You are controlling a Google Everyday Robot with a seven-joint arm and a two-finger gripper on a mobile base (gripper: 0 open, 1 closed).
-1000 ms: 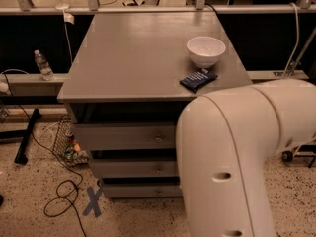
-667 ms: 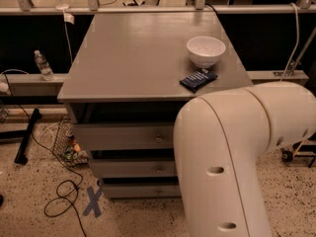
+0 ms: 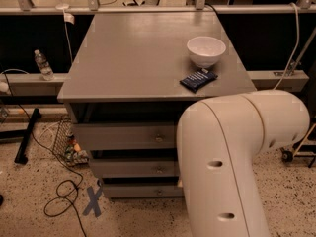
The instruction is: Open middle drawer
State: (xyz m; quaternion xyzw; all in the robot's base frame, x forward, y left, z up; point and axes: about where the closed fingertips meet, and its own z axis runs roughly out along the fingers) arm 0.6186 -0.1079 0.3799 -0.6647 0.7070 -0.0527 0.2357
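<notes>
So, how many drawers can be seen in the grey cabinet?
3, stacked: top drawer, middle drawer, lowest drawer. The arm hides part of each; the gripper is not in view.

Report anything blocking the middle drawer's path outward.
Nothing visible blocks the middle drawer; the floor before it shows only a flat blue tape cross. The robot's arm hides its right part, and the end effector is out of view.

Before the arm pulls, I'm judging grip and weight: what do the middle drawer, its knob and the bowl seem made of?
The middle drawer: matte grey painted front, wood or laminate perhaps; flat, no sheen. Its knob: small, pale glint, possibly metal. The bowl: smooth white, ceramic or hard plastic. The gripper is out of view, beyond the white arm.
</notes>
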